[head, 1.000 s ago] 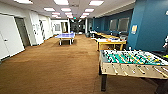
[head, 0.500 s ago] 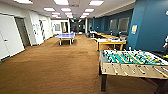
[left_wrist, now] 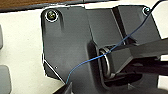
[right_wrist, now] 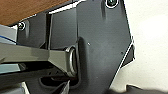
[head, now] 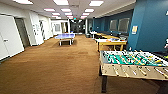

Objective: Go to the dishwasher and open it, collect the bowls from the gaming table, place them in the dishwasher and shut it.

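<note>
In the left wrist view there is the robot's own dark plate with round fittings and a jointed grey bar; a thin blue wire point(left_wrist: 100, 56) runs across them. Behind the plate lies a pale, smooth surface, and a strip of brown floor shows along one edge. The right wrist view gives the same dark plate and grey bar, with a white surface on one side and a corner of brown carpet. Neither picture lets me see the fingers, so I cannot tell if the left or the right pincer is open or closed, or if it holds something.

The head view gives what the wrist views do not: a long office hall with a brown carpet floor point(head: 55, 67) of fine, even texture, white walls on the left and a teal-blue wall point(head: 150, 27) on the right. Flat rectangular ceiling lights point(head: 61, 2) run in rows toward the far end.

Nearest, at the lower right, stands the table-football table with a green field and pale wooden sides point(head: 132, 65); its rods cross the field and their handles stick out from the near side. Behind it, along the teal-blue wall, stands the long gaming table with a plain white top and yellow wooden legs point(head: 110, 41); small things lie on the top, too blurred to name. Farther off, near the middle of the hall, is a blue table-tennis table point(head: 65, 36). A white door point(head: 10, 37) is in the left wall.
</note>
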